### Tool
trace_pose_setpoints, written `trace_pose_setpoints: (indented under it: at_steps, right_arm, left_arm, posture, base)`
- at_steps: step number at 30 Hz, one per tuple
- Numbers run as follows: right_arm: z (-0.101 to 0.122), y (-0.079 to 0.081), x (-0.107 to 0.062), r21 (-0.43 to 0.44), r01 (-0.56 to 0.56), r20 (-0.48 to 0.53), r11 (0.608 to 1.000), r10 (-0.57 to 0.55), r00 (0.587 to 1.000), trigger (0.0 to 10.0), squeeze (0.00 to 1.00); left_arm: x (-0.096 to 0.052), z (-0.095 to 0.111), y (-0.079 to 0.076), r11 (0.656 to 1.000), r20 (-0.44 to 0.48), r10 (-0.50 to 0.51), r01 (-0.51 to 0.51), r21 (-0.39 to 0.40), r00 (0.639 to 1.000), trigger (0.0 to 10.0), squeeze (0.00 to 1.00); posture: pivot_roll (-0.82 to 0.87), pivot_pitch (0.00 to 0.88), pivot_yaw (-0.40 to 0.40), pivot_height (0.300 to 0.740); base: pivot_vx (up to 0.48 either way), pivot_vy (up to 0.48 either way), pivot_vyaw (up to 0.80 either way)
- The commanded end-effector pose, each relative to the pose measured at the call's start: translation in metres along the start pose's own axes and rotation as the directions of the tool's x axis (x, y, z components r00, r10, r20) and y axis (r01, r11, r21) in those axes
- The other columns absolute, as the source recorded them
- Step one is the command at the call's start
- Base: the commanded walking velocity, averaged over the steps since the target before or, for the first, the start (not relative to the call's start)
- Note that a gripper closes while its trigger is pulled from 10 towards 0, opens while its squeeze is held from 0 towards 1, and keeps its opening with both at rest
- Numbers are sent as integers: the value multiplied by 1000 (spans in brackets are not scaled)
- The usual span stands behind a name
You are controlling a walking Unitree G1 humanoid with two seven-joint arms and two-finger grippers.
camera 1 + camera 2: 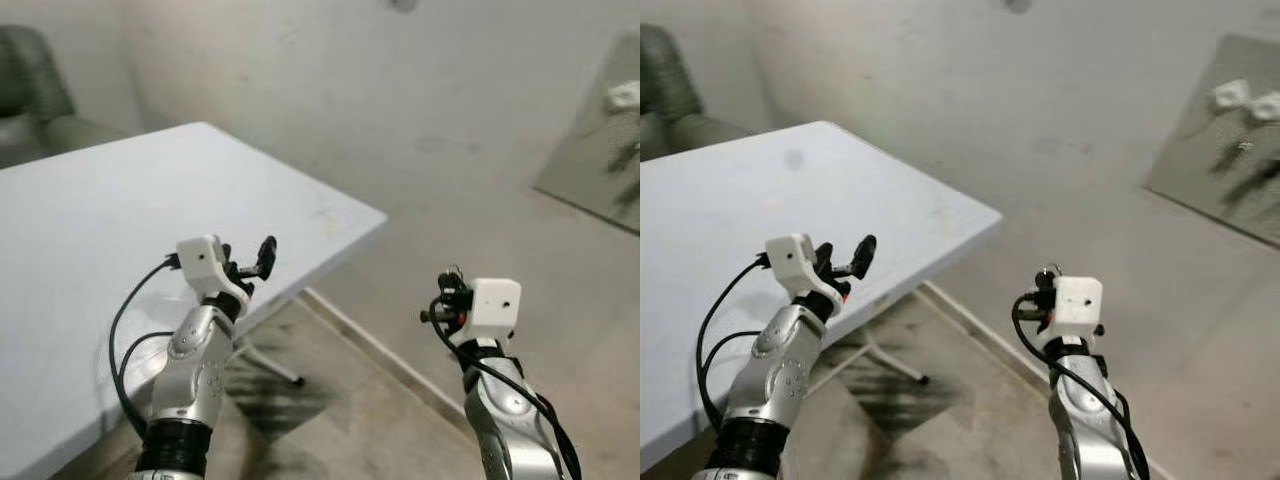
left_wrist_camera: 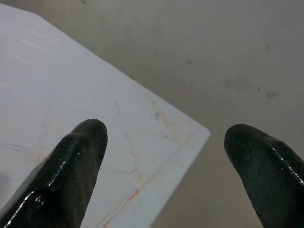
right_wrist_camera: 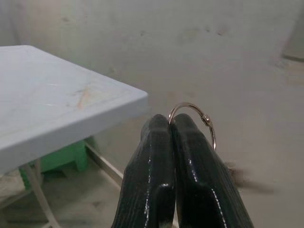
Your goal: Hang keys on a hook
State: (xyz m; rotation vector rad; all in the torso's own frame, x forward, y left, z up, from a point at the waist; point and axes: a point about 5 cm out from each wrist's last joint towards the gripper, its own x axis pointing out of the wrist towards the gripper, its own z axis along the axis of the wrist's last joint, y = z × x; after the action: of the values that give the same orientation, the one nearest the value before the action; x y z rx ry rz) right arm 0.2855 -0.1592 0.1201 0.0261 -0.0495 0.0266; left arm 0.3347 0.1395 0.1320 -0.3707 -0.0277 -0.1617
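A metal key ring (image 3: 197,119) was pinched between the closed fingers (image 3: 156,175) of the right gripper (image 1: 447,297), protruding past the fingertips; no keys could be made out on it. That gripper was held in the air over the concrete floor (image 1: 420,230), apart from the white tabletop (image 1: 120,220). The left gripper (image 1: 250,262) had its fingers (image 2: 76,161) spread apart, empty, above the tabletop near its corner. A grey wall (image 1: 330,60) stood behind.
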Motion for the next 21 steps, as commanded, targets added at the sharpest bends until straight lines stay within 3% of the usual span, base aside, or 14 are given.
trace_pose_setpoints:
  at_steps: [1, 21]
  right_arm:
    - [1, -3, 1, -5, 9, 3, 1000, -9, 1000, 10000, 0]
    - [1, 4, 1, 10, 4, 2, 1000, -4, 1000, 10000, 0]
  left_arm:
    - [0, -1, -4, 1000, -8, -1, 1, 3, 1000, 10000, 0]
    - [-3, 0, -1, 1000, -27, 19, -19, -7, 999, 10000, 0]
  posture:
    - [19, 0, -37, 740]
    - [36, 0, -33, 740]
  base:
    - [0, 0, -750]
    - [0, 0, -742]
